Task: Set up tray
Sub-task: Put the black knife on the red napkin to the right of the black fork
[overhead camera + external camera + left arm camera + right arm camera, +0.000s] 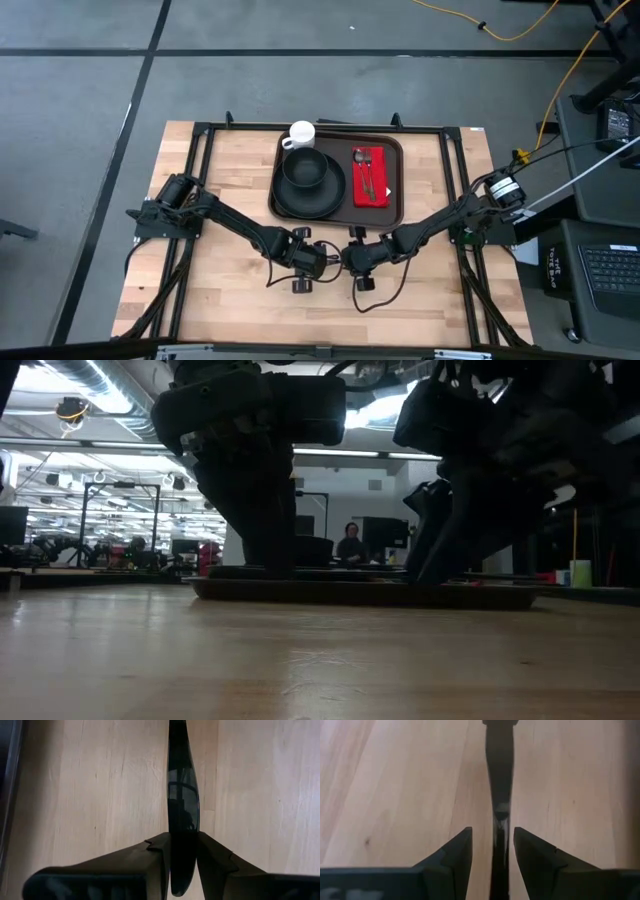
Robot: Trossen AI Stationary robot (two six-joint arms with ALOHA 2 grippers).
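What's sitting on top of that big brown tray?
On the tray sit a black plate with a black bowl on it, a white mug, and a red napkin carrying cutlery. Whatever lies under the bowl and napkin is covered.

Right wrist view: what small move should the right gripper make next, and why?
Probably close the right gripper. Its fingers straddle the thin dark strip with gaps on both sides, while the left gripper clamps what seems the same strip.

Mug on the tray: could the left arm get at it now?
Probably yes: the mug stands uncovered at the tray's far left corner, and the left gripper is just short of the near rim.
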